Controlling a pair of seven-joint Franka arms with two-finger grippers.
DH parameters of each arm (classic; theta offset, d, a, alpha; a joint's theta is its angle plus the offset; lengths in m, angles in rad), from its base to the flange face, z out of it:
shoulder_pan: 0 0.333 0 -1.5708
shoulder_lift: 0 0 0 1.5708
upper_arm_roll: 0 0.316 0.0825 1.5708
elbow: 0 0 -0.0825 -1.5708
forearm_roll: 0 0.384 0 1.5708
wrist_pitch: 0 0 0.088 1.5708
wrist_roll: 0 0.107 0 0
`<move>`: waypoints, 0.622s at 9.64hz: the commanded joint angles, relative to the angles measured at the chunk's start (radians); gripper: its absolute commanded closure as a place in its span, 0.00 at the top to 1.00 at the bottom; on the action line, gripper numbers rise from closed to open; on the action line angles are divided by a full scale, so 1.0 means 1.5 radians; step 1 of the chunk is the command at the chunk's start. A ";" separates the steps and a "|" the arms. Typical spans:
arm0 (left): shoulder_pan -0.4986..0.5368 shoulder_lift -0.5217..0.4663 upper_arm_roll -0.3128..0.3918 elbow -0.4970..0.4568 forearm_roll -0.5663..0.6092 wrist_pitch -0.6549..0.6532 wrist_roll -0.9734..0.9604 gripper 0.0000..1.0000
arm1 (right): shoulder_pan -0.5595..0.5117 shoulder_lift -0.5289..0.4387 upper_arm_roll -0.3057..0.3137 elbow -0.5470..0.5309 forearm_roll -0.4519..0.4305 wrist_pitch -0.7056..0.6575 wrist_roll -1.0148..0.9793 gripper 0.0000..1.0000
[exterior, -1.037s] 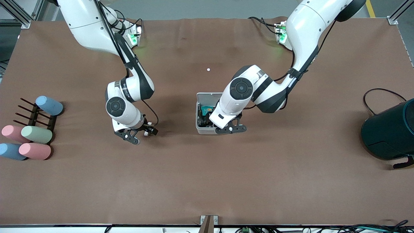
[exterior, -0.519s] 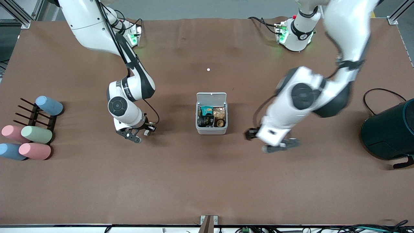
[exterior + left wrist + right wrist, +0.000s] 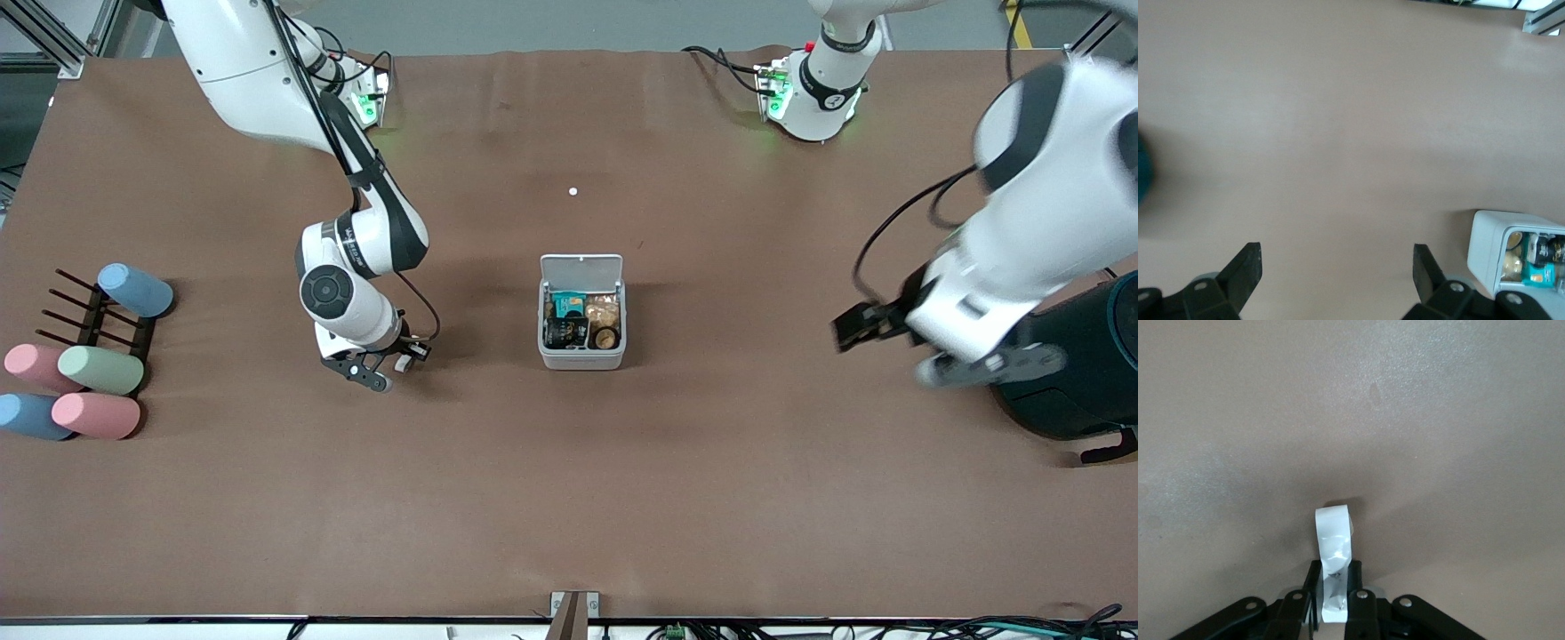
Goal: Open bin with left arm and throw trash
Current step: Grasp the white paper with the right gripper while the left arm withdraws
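Front view: small square white-grey plastic bin at mid-table, hinged flat lid up, wrappers and packets showing inside. Judged step: opening done; next is the throw by the right arm.

Right gripper, black two-finger, hangs low over bare brown table cover, beside the bin toward the right arm's end of the table. Right wrist view: fingers pressed together on a short white stick-like trash piece, which sticks out past the tips, w/ its shadow on the cover just under it.

Left gripper is blurred, up over bare cover between the bin and the large dark teal cylinder at the left arm's end, well apart from the bin. Left wrist view: fingers spread wide, nothing between them; bin sits at the frame's edge, part cut off.

Next move, as judgement: carry the white piece across to above the bin mouth, centre it clear of the raised lid, then let go. The bin looks fairly full, so a drop near the rim could spill.

Hard to make out: crumpled black wrapper and tape ring can't be told apart from other bin contents. Small white speck lies on the cover, farther from the front cam than the bin; can't tell what it is. Pastel cylinders by a dark rack lie past the right gripper, at the table's end.
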 commanded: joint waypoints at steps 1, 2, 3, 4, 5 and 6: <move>-0.056 -0.122 0.093 -0.063 -0.035 -0.068 0.045 1.00 | -0.002 -0.020 0.004 -0.002 -0.004 -0.002 0.014 0.00; -0.076 -0.166 0.123 -0.121 -0.035 -0.059 0.046 1.00 | 0.001 -0.049 0.007 0.035 -0.002 -0.063 0.077 0.00; -0.119 -0.189 0.178 -0.159 -0.035 -0.042 0.054 1.00 | 0.023 -0.052 0.008 0.105 -0.002 -0.152 0.144 0.00; -0.124 -0.187 0.200 -0.151 -0.045 -0.039 0.084 1.00 | 0.050 -0.050 0.009 0.172 0.003 -0.215 0.205 0.00; -0.119 -0.187 0.201 -0.150 -0.074 -0.039 0.086 1.00 | 0.084 -0.049 0.009 0.208 0.017 -0.221 0.258 0.00; -0.117 -0.192 0.209 -0.151 -0.096 -0.040 0.088 1.00 | 0.117 -0.047 0.008 0.245 0.033 -0.217 0.293 0.00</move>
